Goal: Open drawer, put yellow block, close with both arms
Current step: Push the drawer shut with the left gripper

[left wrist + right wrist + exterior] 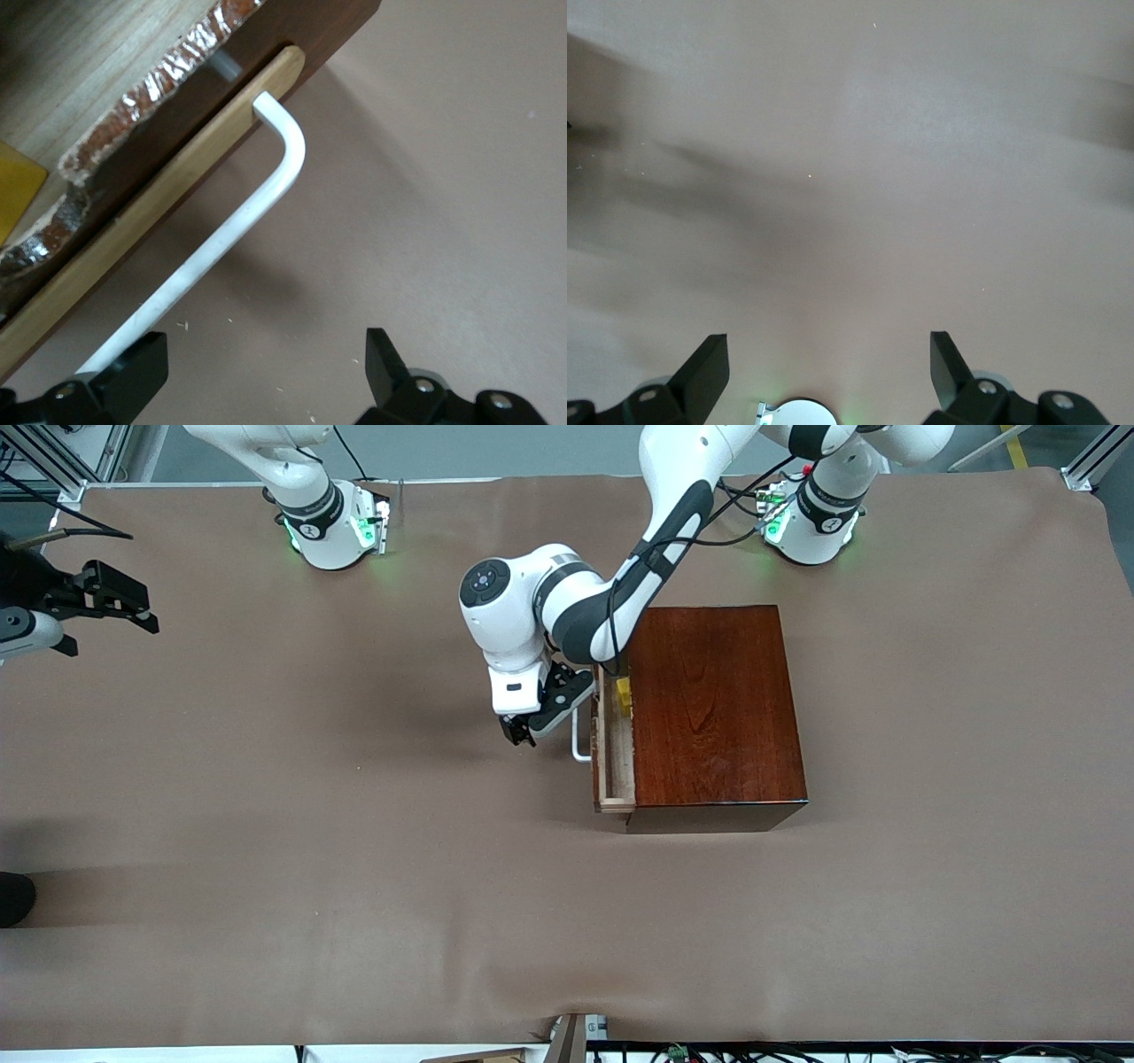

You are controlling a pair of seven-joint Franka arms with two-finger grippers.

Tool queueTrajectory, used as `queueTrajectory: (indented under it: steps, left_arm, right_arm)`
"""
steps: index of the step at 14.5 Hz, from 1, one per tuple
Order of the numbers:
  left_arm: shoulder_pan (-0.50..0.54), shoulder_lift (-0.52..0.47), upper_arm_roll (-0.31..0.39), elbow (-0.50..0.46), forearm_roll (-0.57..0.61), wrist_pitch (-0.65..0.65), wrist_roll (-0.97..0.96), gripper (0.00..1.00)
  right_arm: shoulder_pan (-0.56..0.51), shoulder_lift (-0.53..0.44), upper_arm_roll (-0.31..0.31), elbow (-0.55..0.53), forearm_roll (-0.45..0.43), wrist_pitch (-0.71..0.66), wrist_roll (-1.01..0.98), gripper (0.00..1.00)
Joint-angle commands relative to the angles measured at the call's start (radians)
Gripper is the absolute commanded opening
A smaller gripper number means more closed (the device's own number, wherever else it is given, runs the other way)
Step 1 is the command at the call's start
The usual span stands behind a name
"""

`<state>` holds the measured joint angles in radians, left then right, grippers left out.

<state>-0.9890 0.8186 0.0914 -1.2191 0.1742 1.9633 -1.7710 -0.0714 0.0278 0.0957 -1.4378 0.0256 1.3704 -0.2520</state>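
By drawer handle point(221, 239), left pincer point(266, 372) open, empty

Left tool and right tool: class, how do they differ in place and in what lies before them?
The left tool is by the drawer, at its white handle; the right tool waits over bare table at the right arm's end. The left wrist view shows the handle and yellow block; the right shows only cloth. Both are open and hold nothing.

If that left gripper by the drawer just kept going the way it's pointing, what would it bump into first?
Probably the brown table cover. The left gripper points down at bare cloth, its fingers open; the drawer's white handle runs just inside one finger, so that finger might clip it, though depth is unclear.
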Motion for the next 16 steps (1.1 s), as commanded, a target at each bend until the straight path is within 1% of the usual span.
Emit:
queueTrajectory:
  steps: [1, 9, 16]
  left_arm:
    - [0.007, -0.010, 0.004, -0.017, 0.033, -0.069, -0.022, 1.00]
    - [0.033, -0.009, 0.004, -0.019, 0.033, -0.121, -0.044, 1.00]
    - [0.050, -0.009, 0.004, -0.019, 0.030, -0.126, -0.050, 1.00]
  right_arm:
    - [-0.013, -0.037, 0.012, -0.041, -0.007, 0.015, -0.013, 1.00]
    - [-0.013, -0.037, 0.012, -0.041, -0.007, 0.013, -0.013, 1.00]
    - [-0.011, -0.037, 0.012, -0.041, -0.007, 0.013, -0.012, 1.00]
